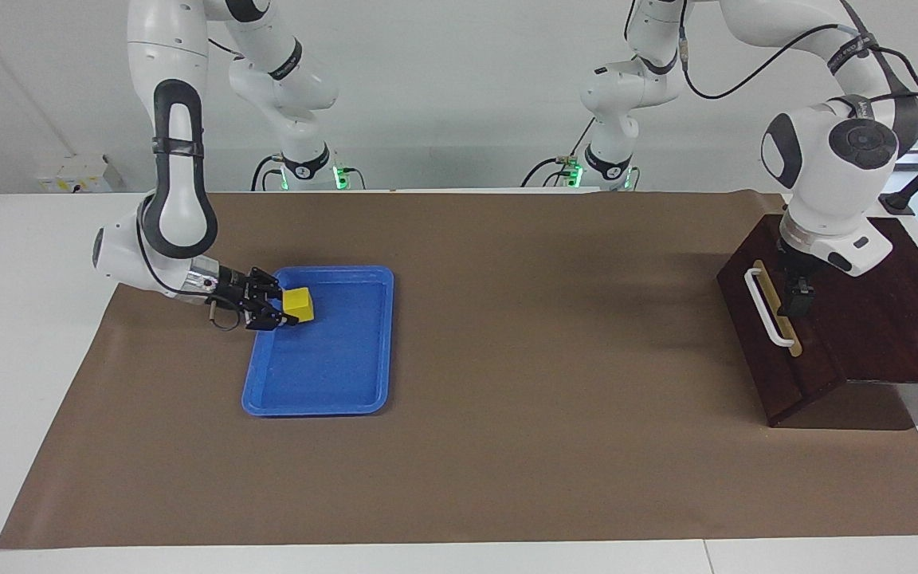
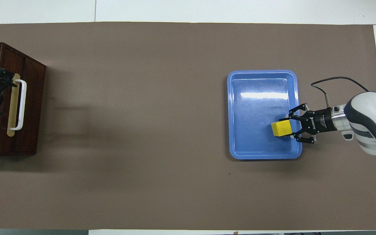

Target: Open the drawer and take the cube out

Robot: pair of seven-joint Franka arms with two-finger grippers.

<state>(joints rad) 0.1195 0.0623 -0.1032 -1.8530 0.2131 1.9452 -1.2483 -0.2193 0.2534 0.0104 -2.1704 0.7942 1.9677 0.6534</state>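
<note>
- cube (image 1: 298,304): small, bright yellow; held over the blue tray (image 1: 347,375), at the tray's edge toward the right arm's end of the table; whether it touches the tray floor cannot be told.
- right gripper (image 1: 282,309): tilted about halfway between level and straight down, reaching in over the tray's rim; its fingers (image 2: 295,111) are closed around the cube, one on each side.
- blue tray: rectangular, shallow, resting on the brown mat (image 1: 507,446) toward the right arm's end of the table.
- drawer (image 1: 754,311): dark brown wood with a white bar handle (image 1: 763,307) on a tan strip; pushed in, at the left arm's end of the table, well apart from the tray.
- left gripper (image 1: 795,307): above the top of the wooden case, just beside the handle; fingers open.
</note>
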